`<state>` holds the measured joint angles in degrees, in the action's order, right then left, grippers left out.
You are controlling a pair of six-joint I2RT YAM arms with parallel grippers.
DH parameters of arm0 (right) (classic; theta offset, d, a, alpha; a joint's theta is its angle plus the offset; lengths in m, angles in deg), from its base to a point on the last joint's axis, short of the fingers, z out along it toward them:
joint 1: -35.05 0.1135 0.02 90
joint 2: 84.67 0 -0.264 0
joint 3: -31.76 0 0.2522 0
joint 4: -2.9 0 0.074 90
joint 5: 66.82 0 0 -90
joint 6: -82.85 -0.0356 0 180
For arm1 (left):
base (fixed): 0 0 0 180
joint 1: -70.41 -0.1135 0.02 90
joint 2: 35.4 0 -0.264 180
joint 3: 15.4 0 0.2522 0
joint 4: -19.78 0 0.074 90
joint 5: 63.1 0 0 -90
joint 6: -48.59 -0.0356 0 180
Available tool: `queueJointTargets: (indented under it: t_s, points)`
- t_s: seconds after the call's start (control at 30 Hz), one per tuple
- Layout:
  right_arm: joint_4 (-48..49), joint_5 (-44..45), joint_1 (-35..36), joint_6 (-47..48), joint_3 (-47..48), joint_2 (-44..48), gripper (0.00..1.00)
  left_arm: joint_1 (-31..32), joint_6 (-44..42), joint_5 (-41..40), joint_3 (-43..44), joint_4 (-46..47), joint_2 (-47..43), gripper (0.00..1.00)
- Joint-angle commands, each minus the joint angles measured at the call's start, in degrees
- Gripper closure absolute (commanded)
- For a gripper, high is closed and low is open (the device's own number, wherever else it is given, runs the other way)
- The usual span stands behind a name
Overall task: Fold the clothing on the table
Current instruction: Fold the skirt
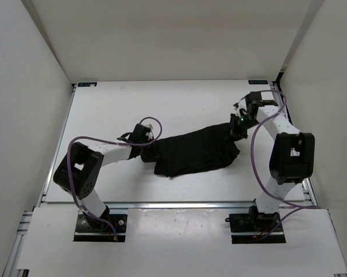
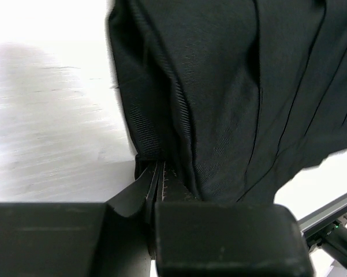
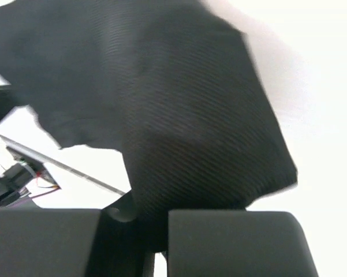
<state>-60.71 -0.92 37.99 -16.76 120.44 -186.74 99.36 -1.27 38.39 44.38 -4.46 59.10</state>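
The clothing [image 1: 196, 153], a black pleated skirt, stretches across the middle of the white table [image 1: 115, 109] between my two arms. My left gripper [image 1: 151, 151] is shut on its left edge; in the left wrist view the fabric [image 2: 231, 98] runs down into the closed jaws of that gripper [image 2: 156, 182]. My right gripper [image 1: 235, 130] is shut on the skirt's right end. In the right wrist view the cloth [image 3: 161, 104] hangs from the pinched jaws of this gripper [image 3: 156, 231], raised off the tabletop.
White walls enclose the table on three sides. A silver rail [image 1: 179, 203] runs along the near edge, in front of both arm bases. Purple cables loop over each arm. Bare tabletop lies beyond and in front of the skirt.
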Motion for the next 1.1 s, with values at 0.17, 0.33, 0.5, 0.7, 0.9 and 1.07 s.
queueJointTargets:
  t_s: [0.17, 0.33, 0.5, 0.7, 0.9, 1.07]
  points:
    - [-1.14, -14.47, 12.69, -5.68, 11.83, 0.03, 1.0, 1.46, 0.03, 0.38, 1.35, -2.61, 3.67, 1.0]
    - [3.43, -21.59, 19.02, -7.79, 13.84, -6.2, 1.0, 0.67, -0.32, 0.99, 1.97, -2.61, 4.2, 1.0]
    - [3.79, -25.64, 24.12, -8.76, 18.42, -13.5, 1.0, -0.03, 0.02, 1.34, 1.27, -2.27, 3.5, 1.0]
    - [3.61, -30.03, 25.97, -9.2, 21.33, -18.61, 0.74, -1.61, -0.41, 1.26, -0.4, -1.91, 2.01, 1.0]
    - [20.28, -46.2, 24.13, -19.88, 13.97, -14.94, 0.4, -4.33, -0.94, 1.52, -1.55, -2.61, 0.51, 1.0]
    - [72.57, -55.7, 21.67, -52.87, -3.5, -5.62, 0.54, -10.75, -3.05, 0.38, -0.15, -6.39, -4.22, 1.0]
